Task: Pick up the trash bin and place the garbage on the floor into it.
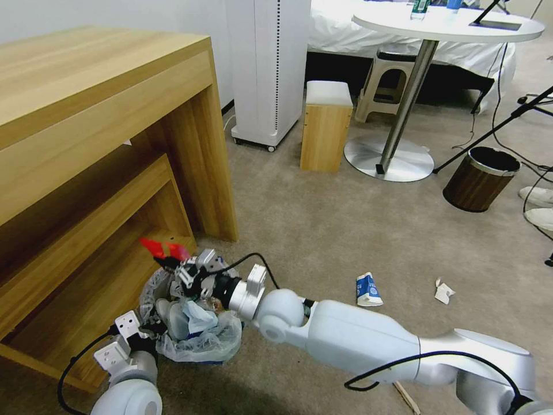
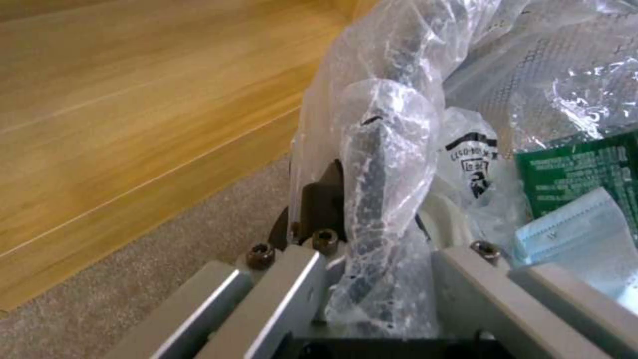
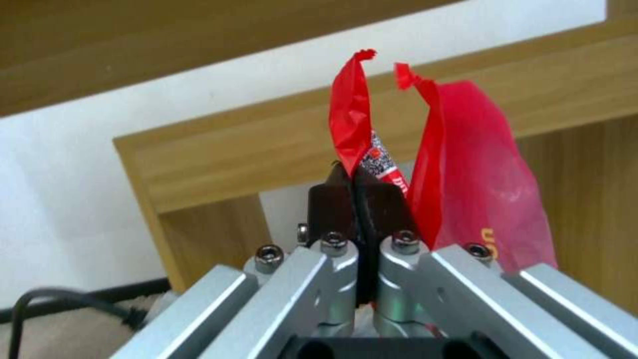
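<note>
The trash bin (image 1: 199, 340), lined with a crinkly plastic bag, stands on the beige floor (image 1: 345, 230) beside the desk. My left gripper (image 1: 145, 329) is shut on its left rim; in the left wrist view the bag-wrapped rim (image 2: 382, 164) runs between the gripper's (image 2: 369, 209) closed jaws. My right gripper (image 1: 173, 266) hangs over the bin's far rim, shut on a red wrapper (image 1: 161, 249), which sticks up from the pinched gripper (image 3: 356, 192) as a red wrapper (image 3: 465, 189). Inside the bin lie a green packet (image 2: 578, 169) and a pale blue mask (image 2: 585, 234).
On the carpet lie a blue-white carton (image 1: 367, 289), a crumpled tissue (image 1: 443, 291) and a wooden stick (image 1: 408, 397). White slippers (image 1: 538, 196) and a brown bin (image 1: 481, 177) are at the right. The wooden desk (image 1: 86, 144) is close on the left; a stool (image 1: 325, 124) and round table (image 1: 443, 26) stand behind.
</note>
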`<state>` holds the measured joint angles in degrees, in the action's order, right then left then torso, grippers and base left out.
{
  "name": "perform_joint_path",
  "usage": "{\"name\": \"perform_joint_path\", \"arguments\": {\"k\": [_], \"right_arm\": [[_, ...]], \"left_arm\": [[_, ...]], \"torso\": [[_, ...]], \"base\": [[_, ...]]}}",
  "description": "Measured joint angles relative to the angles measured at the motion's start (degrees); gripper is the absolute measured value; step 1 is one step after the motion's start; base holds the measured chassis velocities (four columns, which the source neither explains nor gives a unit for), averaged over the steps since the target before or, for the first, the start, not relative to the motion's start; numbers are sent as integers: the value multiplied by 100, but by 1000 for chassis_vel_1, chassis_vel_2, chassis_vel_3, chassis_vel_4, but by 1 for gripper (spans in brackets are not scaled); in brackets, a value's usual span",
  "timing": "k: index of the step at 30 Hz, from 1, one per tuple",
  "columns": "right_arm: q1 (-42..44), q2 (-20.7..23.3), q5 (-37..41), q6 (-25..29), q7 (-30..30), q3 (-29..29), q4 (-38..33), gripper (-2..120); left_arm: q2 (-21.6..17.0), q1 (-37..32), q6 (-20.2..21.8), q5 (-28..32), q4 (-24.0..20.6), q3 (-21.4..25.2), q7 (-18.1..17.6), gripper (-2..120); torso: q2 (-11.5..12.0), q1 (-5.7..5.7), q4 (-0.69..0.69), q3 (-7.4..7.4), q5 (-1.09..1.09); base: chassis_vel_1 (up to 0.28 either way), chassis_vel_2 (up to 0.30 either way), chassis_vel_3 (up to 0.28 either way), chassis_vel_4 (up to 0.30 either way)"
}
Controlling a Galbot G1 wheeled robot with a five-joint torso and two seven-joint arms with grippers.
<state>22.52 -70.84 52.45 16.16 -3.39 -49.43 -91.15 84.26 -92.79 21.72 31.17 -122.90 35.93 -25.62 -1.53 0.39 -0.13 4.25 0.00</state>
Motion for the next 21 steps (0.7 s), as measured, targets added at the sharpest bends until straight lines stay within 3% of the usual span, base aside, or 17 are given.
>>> {"name": "perform_joint_path", "arguments": {"k": [8,21], "right_arm": [[109,88,-277,51,53,-451,76,0],[229,203,-640,186,52,-640,523,0]], "left_arm": [[-18,45,0,21,44,4,-3,1],[-46,39,-12,49,45,10,-5,1]], "torso": [[0,0,0,0,0],[0,0,0,0,1]], "base": [[0,0,0,0],[0,0,0,0]]}}
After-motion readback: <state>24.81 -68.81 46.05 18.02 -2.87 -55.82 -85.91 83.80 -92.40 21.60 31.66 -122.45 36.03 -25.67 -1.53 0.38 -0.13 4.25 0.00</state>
